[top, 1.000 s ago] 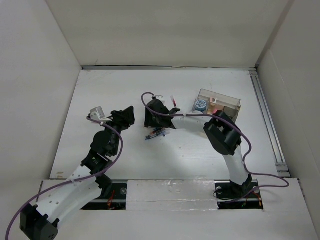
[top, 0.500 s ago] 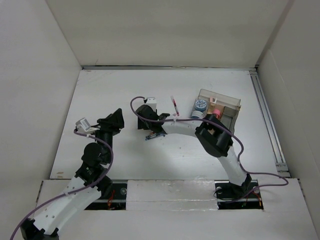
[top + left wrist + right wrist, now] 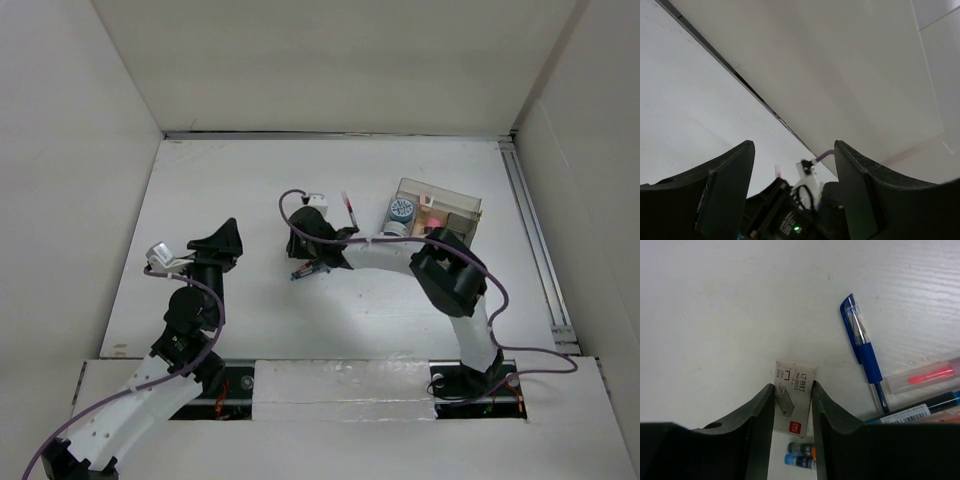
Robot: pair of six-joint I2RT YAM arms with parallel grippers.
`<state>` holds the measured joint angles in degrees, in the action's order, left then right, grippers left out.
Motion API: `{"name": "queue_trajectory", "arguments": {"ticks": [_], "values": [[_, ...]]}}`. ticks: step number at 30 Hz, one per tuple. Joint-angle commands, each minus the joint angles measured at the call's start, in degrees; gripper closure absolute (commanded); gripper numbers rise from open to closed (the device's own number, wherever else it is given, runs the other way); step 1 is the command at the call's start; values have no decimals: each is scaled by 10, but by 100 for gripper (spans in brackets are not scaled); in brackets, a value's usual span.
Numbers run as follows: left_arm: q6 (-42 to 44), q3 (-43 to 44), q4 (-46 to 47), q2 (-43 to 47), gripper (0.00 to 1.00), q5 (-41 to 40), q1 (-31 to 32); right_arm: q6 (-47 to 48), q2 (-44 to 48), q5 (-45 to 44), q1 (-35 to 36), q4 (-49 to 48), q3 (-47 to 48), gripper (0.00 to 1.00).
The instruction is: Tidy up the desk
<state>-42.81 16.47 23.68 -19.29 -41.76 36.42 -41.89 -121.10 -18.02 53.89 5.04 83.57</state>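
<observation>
White rectangular staple box (image 3: 794, 399) pinched in right tool (image 3: 792, 389); matte desk (image 3: 715, 300).

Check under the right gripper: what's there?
A small white staple box lies on the desk between the fingers of the right gripper. A blue pen lies beside it. The fingers cover the box's side edges, so grip is unclear.
</observation>
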Motion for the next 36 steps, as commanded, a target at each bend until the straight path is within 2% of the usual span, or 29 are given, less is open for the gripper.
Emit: {"name": "queue_trajectory", "arguments": {"ticks": [1, 4, 7, 9, 10, 14, 18, 23, 28, 31, 36], "values": [[35, 8, 48, -25, 39, 37, 3, -30, 96, 72, -55, -108, -30, 88], [61, 44, 47, -81, 38, 76, 3, -58, 154, 142, -103, -166, -75, 88], [90, 79, 39, -147, 38, 125, 3, -93, 201, 167, -176, -194, -137, 88], [105, 100, 38, -209, 37, 160, 3, -115, 229, 167, -252, -199, -188, 88], [105, 108, 38, -210, 37, 170, 3, -115, 234, 158, -252, -198, -188, 88], [120, 143, 22, -283, 36, 210, 3, -122, 263, 61, -333, -168, -222, 88], [119, 151, 10, -292, 36, 212, 3, -146, 297, 0, -424, -154, -257, 88], [120, 140, 19, -269, 36, 211, 3, -157, 291, -4, -464, -140, -259, 88], [116, 125, 29, -249, 36, 195, 3, -170, 265, 27, -497, -114, -249, 88], [114, 125, 28, -245, 36, 200, 3, -176, 264, 30, -510, -118, -252, 84], [115, 131, 20, -253, 36, 199, 3, -172, 257, 46, -521, -122, -245, 72]]}}
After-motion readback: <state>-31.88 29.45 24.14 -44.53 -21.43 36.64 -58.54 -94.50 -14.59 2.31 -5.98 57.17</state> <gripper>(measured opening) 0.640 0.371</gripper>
